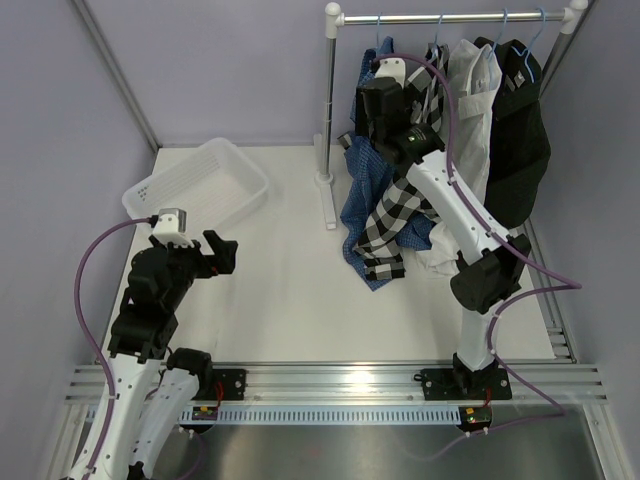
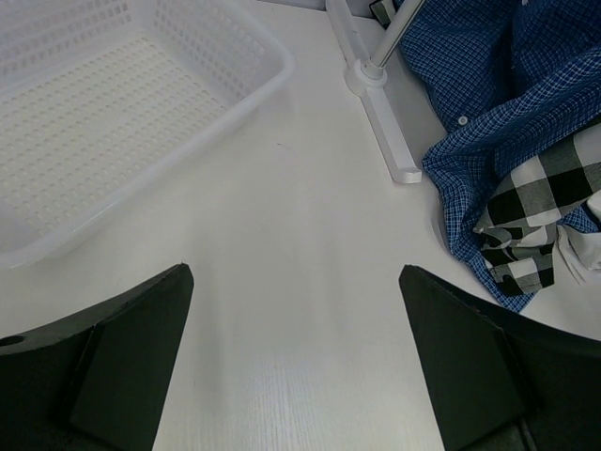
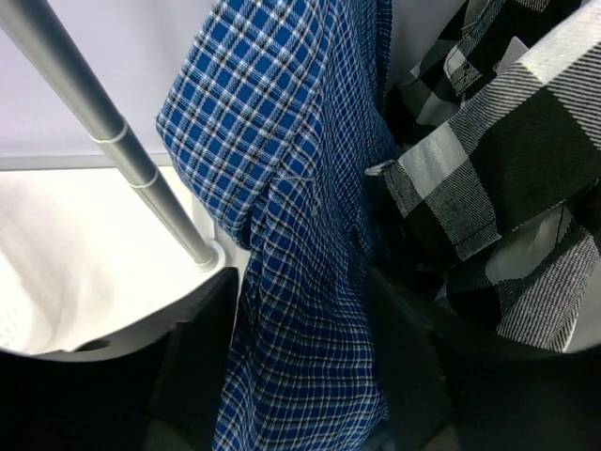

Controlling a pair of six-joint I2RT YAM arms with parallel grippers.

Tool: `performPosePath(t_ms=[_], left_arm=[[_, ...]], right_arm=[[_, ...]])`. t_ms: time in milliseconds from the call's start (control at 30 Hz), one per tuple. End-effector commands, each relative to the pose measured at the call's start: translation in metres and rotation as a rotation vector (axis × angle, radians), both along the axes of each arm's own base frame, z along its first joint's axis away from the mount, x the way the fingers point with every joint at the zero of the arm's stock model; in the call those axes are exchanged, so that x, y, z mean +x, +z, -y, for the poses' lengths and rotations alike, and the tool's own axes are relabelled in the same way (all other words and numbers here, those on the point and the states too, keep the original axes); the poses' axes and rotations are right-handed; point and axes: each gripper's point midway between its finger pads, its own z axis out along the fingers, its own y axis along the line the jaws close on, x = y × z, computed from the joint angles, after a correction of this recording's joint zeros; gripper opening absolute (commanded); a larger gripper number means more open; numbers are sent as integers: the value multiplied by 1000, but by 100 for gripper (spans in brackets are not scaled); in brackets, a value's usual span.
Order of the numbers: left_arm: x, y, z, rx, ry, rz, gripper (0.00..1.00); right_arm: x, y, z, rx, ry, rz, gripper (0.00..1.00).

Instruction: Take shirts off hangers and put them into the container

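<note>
Fingers [image 2: 127, 362] of the left gripper [image 2: 296, 352] stand wide apart over the white table [image 1: 290, 300], holding nothing. Beyond them sits one white basket [image 1: 252, 196], its long axis running from near left to far right, its holed floor bare all over. Farther right, the right gripper [image 3: 300, 376] has a finger [image 3: 192, 366] on each side of the blue shirt [image 3: 282, 188]; whether they pinch the cloth I cannot tell. Four shirts hang lengthwise, collars up: blue, black-and-white check shirt [image 3: 507, 169], white shirt [image 1: 470, 90], black shirt [image 1: 520, 130]. The blue and check tails spill onto the table. Four light-blue hangers [image 1: 541, 25] hook over one rail [image 1: 450, 16] running left to right
</note>
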Motion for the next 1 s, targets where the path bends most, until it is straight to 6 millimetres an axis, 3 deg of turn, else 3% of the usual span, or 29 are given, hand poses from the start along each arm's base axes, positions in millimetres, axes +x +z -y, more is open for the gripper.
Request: performPosePath(t_ms=[0,333,533,600,800,933,967], left_arm=[[3,12,8,-19,-34,53,99],[3,12,7,-21,-32,55,99],[2,13,8,-23,-34,57,99],[2,13,7,-23,-33,59,99],[2,13,7,-22,-32,57,99],[2,13,6,-22,-27,58,99],[2,13,7,-22,-30,57,99]], right_arm=[[3,27,6,8,-54,77,62],[3,30,15,-15,-92,92,33],[3,30,18,-8,-74,81,8],[3,31,20,-6,-75,83,3],[-7,62,23,-7,-33,138,0],[-29,109,30,40,5,246,0],[-32,110,31,40,16,252,0]])
